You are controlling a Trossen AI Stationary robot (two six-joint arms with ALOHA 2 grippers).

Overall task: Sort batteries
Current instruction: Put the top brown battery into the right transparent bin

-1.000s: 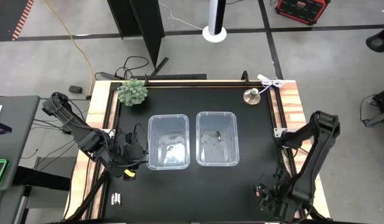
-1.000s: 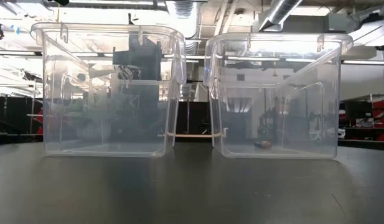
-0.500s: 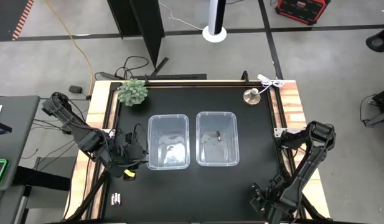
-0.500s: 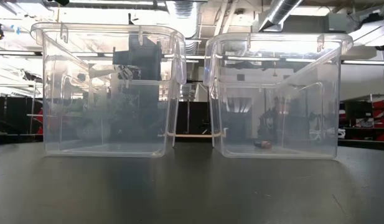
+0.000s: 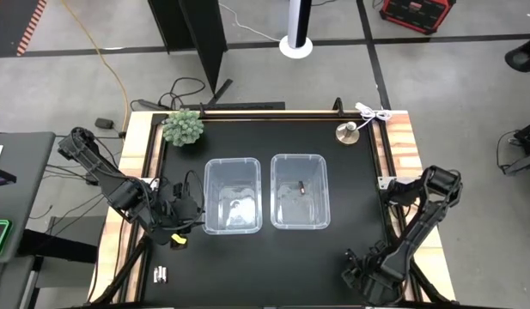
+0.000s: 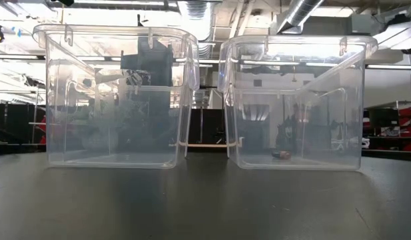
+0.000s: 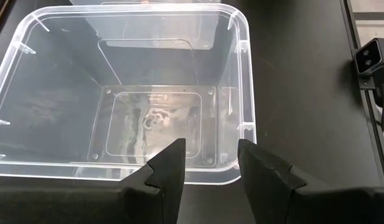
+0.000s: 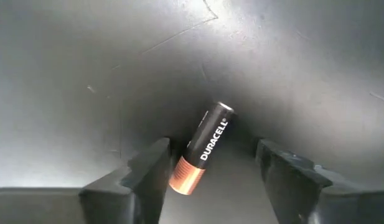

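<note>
Two clear bins stand side by side mid-table: the left bin [image 5: 233, 195] and the right bin [image 5: 300, 190]. A dark battery [image 5: 301, 185] lies on the right bin's floor, also visible in the low view [image 6: 282, 155]. Two silvery-white batteries [image 5: 160, 274] lie near the near-left corner. My right gripper [image 5: 352, 276] is low over the table by the near edge, open [image 8: 210, 177], with a dark copper-ended battery [image 8: 203, 149] lying between its fingers. My left gripper [image 5: 185, 213] waits open [image 7: 210, 165] at the left bin's rim [image 7: 198, 179]. My right gripper comes from above with one finger on each side of the dark battery, which lies flat on the table. The battery's copper end [image 8: 182, 175] lies close by one finger [image 8: 145, 177]; I cannot tell whether they touch.
A small green plant [image 5: 183, 127] sits at the far-left corner. A round metal piece [image 5: 347, 132] and a white cable [image 5: 372, 113] sit at the far right. A small yellow-marked object [image 5: 177, 241] lies near the left gripper. Bare black mat [image 5: 273, 266] stretches in front of the bins.
My right gripper has moved a little toward the table's left along the near edge, with its arm folding lower. The bins and the batteries have stayed put.
</note>
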